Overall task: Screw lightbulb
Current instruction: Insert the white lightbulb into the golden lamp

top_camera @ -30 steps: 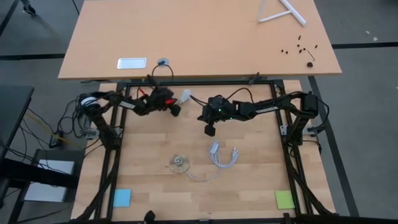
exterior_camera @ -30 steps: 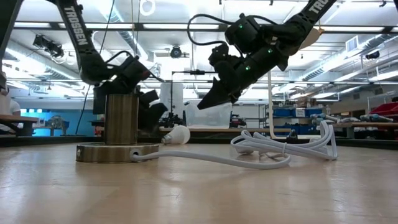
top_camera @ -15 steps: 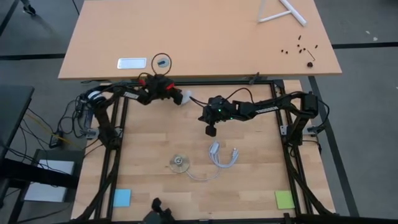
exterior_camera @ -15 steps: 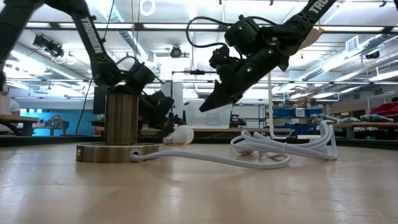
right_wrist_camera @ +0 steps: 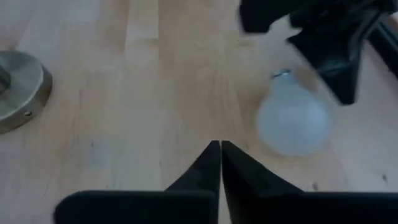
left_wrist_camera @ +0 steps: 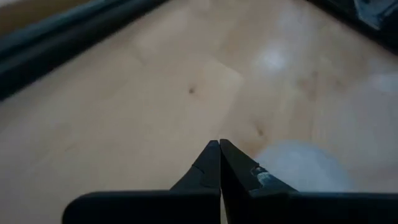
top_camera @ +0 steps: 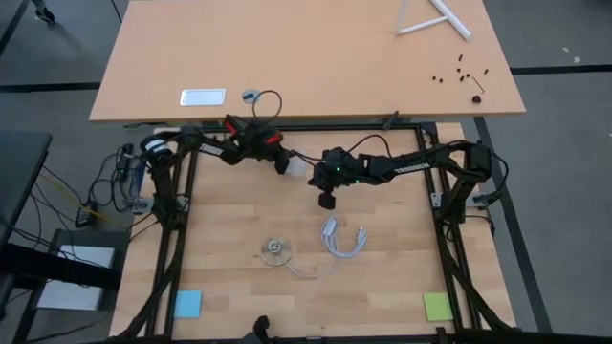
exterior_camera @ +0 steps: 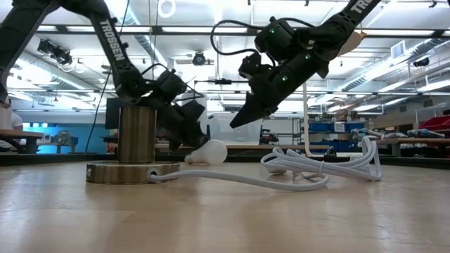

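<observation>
Still the approach step, by the look of it: nothing picked up, nothing threaded. Nearest the front edge, well apart from both pincers, lies the socket (top_camera: 273, 250) with its white cable (top_camera: 342, 239) beside it. Farther back hangs the right gripper (top_camera: 325, 200), raised off the wood, fingers pressed together, holding nothing. Just beyond its tips lies the lightbulb (right_wrist_camera: 291, 118) on its side on the table (top_camera: 382, 277). Right against the bulb's far side sits the left gripper (top_camera: 283, 166), fingers fully closed, empty too, seemingly nudging. Next: open the fingers, straddle the glass, close gently, then carry toward the socket.
</observation>
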Tool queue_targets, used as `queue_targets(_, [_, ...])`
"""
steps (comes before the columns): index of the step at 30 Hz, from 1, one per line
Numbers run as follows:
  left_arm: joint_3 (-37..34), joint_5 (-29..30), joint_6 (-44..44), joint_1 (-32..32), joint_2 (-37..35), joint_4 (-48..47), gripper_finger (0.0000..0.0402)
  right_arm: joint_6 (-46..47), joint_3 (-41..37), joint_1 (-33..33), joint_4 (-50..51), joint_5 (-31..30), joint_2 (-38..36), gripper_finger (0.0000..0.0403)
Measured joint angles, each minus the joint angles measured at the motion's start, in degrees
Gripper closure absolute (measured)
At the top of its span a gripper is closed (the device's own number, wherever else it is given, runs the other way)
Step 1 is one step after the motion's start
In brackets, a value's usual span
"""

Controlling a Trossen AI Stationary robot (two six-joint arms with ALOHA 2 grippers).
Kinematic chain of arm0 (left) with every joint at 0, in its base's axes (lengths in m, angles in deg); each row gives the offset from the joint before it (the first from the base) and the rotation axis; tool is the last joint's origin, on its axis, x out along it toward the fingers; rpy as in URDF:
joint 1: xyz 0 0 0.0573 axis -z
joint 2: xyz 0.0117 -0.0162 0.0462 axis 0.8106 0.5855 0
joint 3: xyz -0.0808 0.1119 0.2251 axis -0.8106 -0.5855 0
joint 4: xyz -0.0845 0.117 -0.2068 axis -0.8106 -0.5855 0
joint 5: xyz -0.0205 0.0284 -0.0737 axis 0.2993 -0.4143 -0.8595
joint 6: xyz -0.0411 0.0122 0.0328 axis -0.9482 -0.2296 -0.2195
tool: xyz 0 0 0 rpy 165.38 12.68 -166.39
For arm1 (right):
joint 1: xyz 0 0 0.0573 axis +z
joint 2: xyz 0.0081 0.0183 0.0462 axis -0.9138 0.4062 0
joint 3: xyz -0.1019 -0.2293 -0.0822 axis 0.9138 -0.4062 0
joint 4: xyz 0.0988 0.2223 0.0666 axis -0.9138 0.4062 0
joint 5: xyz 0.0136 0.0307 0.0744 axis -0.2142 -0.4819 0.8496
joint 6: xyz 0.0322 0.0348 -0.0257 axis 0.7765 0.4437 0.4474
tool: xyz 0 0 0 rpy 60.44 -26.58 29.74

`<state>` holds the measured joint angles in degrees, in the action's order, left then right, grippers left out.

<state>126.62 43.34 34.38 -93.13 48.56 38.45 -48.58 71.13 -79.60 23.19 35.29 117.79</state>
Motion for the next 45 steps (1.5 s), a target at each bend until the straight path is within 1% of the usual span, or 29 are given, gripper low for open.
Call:
queue_targets(3, [-0.1,4.4,0.8,0.3,-0.8,-3.1,0.0401,0.3,0.0,0.5,-0.2,-2.6,0.0,0.0335])
queue_targets(5, [-0.1,5.6,2.5,0.1,-2.0,-5.6,0.0401,1.1,0.0,0.7,-0.5,-3.5,0.0,0.0301])
queue_targets(10, [-0.2,10.8,8.3,0.0,-8.6,-19.4,0.0401,3.6,0.0,0.8,-1.0,-3.7,0.0,0.0218])
queue_targets(13, [-1.5,11.2,9.8,0.0,-10.7,-25.9,0.0401,4.9,0.0,0.8,-1.0,-3.6,0.0,0.0183])
queue_targets(16, [-5.0,10.6,9.4,0.2,-10.8,-25.7,0.0401,5.3,0.0,1.4,-1.2,-2.6,0.0,0.0162])
queue_targets(18, [-7.2,10.9,7.9,0.1,-10.8,-21.7,0.0401,6.1,0.0,2.1,-1.7,-2.4,0.0,0.0157])
queue_targets(21, [-9.4,9.4,6.0,0.1,-11.0,-18.0,0.0401,7.3,0.0,3.4,-2.0,-2.2,0.0,0.0156])
queue_targets(26, [-9.7,10.0,4.9,1.2,-11.0,-17.5,0.0401,12.7,0.0,5.5,-3.6,-2.3,0.0,0.0162])
queue_targets(30, [-10.0,10.6,5.0,1.5,-11.5,-16.9,0.0401,12.0,0.0,7.4,-4.0,-5.3,0.0,0.0161])
queue_targets(34, [-10.2,9.4,5.5,1.1,-16.3,-20.4,0.0401,11.3,0.0,7.6,-3.4,-6.1,0.0,0.0156])
queue_targets(37, [-10.0,9.5,5.4,0.7,-21.3,-26.7,0.0401,10.9,0.0,7.0,-3.2,-6.3,0.0,0.0154])
queue_targets(40, [-10.4,9.6,5.2,1.9,-25.1,-34.9,0.0401,10.8,0.0,6.6,-3.2,-6.0,0.0,0.0156])
queue_targets(43, [-12.5,9.6,3.6,3.6,-28.5,-37.4,0.0401,10.8,0.0,6.3,-3.1,-4.6,0.0,0.0161])
queue_targets(45, [-14.8,8.2,1.7,5.3,-30.0,-37.6,0.0401,10.8,0.0,6.3,-2.9,-4.3,0.0,0.0165])
